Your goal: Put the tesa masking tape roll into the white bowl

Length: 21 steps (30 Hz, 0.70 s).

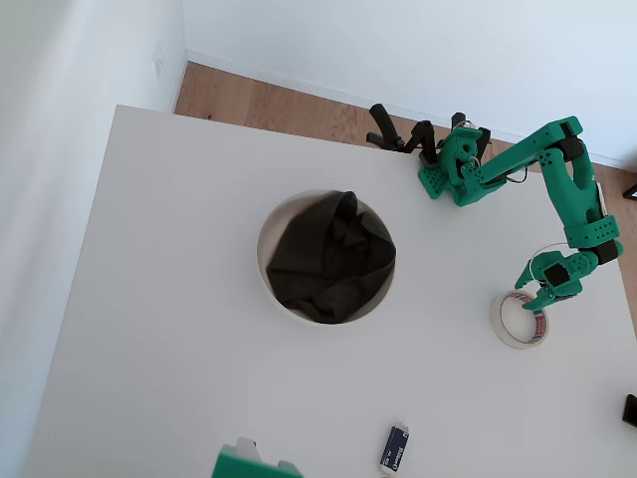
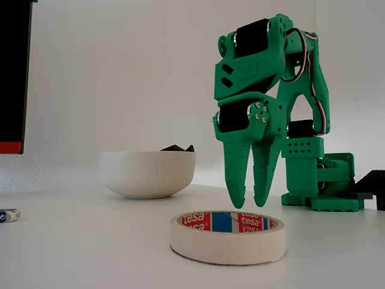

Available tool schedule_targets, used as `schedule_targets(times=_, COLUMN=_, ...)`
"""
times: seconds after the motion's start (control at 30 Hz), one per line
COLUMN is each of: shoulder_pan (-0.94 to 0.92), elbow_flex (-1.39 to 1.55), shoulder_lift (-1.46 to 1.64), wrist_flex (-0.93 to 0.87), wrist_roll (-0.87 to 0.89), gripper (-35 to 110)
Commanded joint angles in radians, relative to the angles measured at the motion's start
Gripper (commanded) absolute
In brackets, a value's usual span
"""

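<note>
While tape roll (image 2: 228, 236) lies flat on tabletop (image 2: 90, 253) nearest fixed camera, end effector (image 2: 252, 203) hangs just above its far rim, fingers part open, holding nothing. Step in hand: approach for pickup. Next move likely needs descent astride ring wall, closure. Farther back, white bowl (image 2: 147, 173) holds dark crumpled cloth (image 1: 328, 259), well apart from roll.
</note>
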<state>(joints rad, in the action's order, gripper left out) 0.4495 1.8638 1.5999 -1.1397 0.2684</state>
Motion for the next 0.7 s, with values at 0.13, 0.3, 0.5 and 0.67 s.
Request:
schedule_targets(times=0.13, shoulder_pan=0.037, elbow_flex=-0.032, shoulder_lift=0.025, wrist_flex=0.008, wrist_roll=0.038, gripper=13)
schedule_targets(times=0.3, shoulder_pan=0.058, elbow_flex=-0.028, shoulder_lift=0.011, wrist_flex=0.009, wrist_roll=0.061, gripper=13)
schedule_targets(times=0.5, shoulder_pan=0.078, elbow_flex=-0.028, shoulder_lift=-0.044, wrist_flex=0.038, wrist_roll=0.086, gripper=12)
schedule_targets(times=0.67, shoulder_pan=0.092, elbow_flex=-0.028, shoulder_lift=-0.084, wrist_flex=0.067, wrist_roll=0.097, gripper=12)
